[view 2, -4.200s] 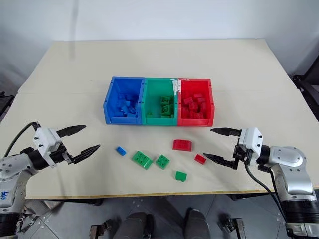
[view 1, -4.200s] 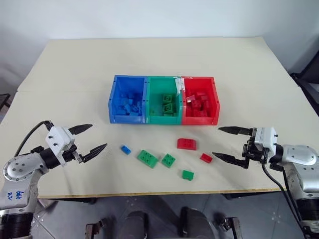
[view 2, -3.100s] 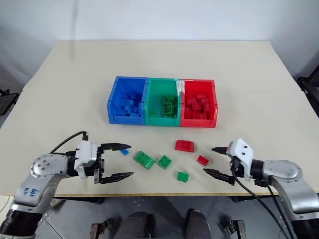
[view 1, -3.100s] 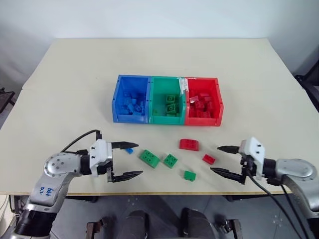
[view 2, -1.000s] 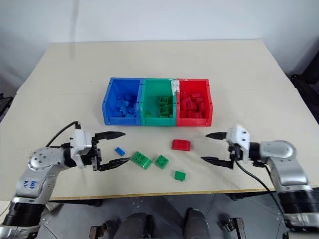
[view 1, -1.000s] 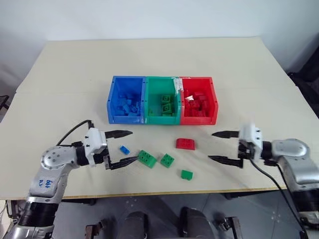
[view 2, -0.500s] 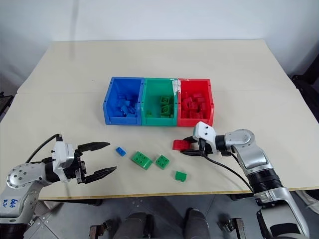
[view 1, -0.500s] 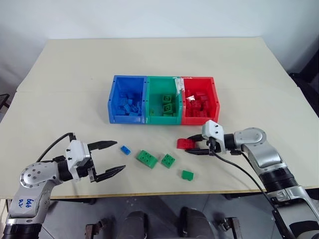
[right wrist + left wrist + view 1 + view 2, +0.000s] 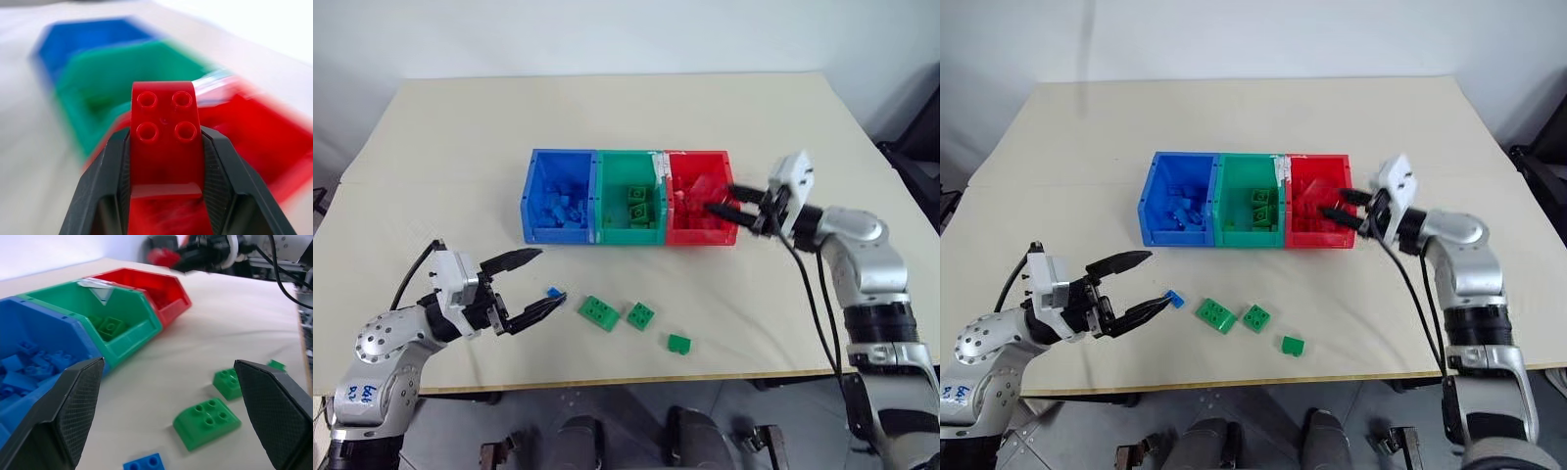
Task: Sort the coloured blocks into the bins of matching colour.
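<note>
My right gripper point(image 9: 717, 204) is shut on a red block point(image 9: 165, 147) and holds it level above the near right part of the red bin point(image 9: 705, 238). The red bin is joined in a row with the green bin point(image 9: 628, 236) and the blue bin point(image 9: 530, 211), each holding blocks of its own colour. On the table in front lie a small blue block point(image 9: 553, 292) and three green blocks point(image 9: 598, 312), point(image 9: 642, 315), point(image 9: 679, 343). My left gripper point(image 9: 548, 275) is open, its fingertips either side of the blue block and slightly above it.
Bare table stretches behind the bins and to both sides. The table's front edge point(image 9: 636, 377) runs close in front of the loose blocks. A cable hangs from each wrist.
My right gripper shut on the red block on the table, lifted it and carried it back over the red bin. My left gripper stayed open and shifted slightly near the blue block.
</note>
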Available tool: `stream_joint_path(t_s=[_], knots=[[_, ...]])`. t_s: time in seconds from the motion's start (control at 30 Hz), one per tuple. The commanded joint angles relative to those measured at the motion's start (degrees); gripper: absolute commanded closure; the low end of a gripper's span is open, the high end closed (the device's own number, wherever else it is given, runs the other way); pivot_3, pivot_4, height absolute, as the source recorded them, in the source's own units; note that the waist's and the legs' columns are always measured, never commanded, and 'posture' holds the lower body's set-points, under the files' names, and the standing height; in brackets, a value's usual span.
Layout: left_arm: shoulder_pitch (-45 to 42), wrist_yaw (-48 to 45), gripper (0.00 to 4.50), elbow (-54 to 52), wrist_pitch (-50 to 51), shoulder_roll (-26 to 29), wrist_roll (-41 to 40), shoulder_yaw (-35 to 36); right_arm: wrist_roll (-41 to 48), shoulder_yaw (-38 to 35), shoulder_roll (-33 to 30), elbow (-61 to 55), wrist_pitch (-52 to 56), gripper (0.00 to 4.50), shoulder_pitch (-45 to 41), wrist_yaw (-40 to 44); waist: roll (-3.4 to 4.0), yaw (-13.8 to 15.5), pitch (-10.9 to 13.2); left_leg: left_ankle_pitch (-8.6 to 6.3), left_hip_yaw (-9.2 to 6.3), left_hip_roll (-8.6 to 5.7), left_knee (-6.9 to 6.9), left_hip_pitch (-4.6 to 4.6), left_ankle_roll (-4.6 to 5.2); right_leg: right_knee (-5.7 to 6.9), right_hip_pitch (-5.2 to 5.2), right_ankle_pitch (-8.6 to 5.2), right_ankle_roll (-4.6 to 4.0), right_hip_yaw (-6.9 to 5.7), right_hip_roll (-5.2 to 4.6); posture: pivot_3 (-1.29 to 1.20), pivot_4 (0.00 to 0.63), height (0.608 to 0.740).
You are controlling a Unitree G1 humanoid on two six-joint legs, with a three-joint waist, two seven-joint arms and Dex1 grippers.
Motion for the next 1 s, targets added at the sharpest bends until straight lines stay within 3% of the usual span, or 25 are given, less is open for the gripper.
stream_joint_path(t_s=[0.03, 0.2, 0.3, 0.47, 0.53, 0.77, 1.0], knots=[[0.64, -0.16, 0.0, -1.67, -1.08, 0.04, -0.31, 1.08, -2.48, 0.29, 1.0, 4.6, -2.66, 2.67, -2.84, -2.51, 0.0, -0.03, 0.0, 0.0, 0.08, 0.0, 0.0, -0.01, 0.0, -0.01, -0.01, 0.0, 0.0, 0.0, 0.0, 0.0, 0.15, 0.74], [0.53, -1.0, 0.0, -1.28, -1.72, 0.6, 0.68, 0.34, -2.9, -0.2, 2.31, 5.53, -4.74, 1.09, -3.67, -2.7, 0.01, 0.19, 0.01, 0.0, 0.08, -0.01, -0.01, -0.06, 0.01, -0.02, -0.03, 0.0, 0.0, -0.01, -0.01, 0.0, 0.15, 0.74], [-0.69, -2.5, 0.0, -0.36, -2.29, 1.27, 2.43, -1.97, -0.83, -1.53, 0.25, -0.25, -5.23, 0.03, 0.89, 0.52, 0.01, 0.4, 0.0, 0.0, 0.07, -0.01, -0.01, -0.08, 0.01, -0.02, -0.04, 0.0, 0.0, -0.02, -0.01, 0.0, 0.15, 0.74], [-3.58, -6.62, 0.0, 0.9, -3.73, 2.21, 5.63, -7.97, 6.68, -6.89, -6.75, -15.27, -3.74, 0.01, 15.8, 9.83, 0.01, 1.5, 0.01, -0.02, 0.01, -0.05, -0.02, -0.12, 0.04, -0.08, -0.01, 0.0, 0.0, -0.09, -0.02, 0.0, 0.15, 0.74], [-5.98, -8.5, 0.0, 2.54, -4.56, 1.64, 7.57, -11.67, 7.91, -11.07, -11.96, -19.93, -4.35, 0.01, 25.93, 14.33, 0.05, 2.24, 0.01, -0.04, 0.1, -0.08, -0.02, -0.12, 0.08, -0.11, -0.01, 0.0, 0.01, -0.04, -0.03, 0.0, 0.15, 0.74], [-11.66, -12.13, 0.0, 7.19, -7.95, -1.45, 8.93, -16.95, 7.12, -19.12, -19.53, -21.61, -11.01, 0.01, 44.0, 20.69, 0.03, 1.35, 0.02, -0.04, 0.3, -0.01, -0.02, 0.11, 0.08, -0.08, 0.09, 0.02, 0.05, 0.08, 0.0, 0.0, 0.15, 0.74], [-13.11, -15.65, 0.0, 11.07, -11.94, -0.92, 10.22, -17.76, 10.65, -8.18, -17.62, -35.64, -0.67, 0.01, 44.69, 18.9, 0.03, 0.46, 0.01, 0.0, 0.36, 0.07, -0.02, 0.28, 0.02, 0.02, 0.11, 0.02, 0.04, 0.24, 0.03, 0.0, 0.15, 0.74]])
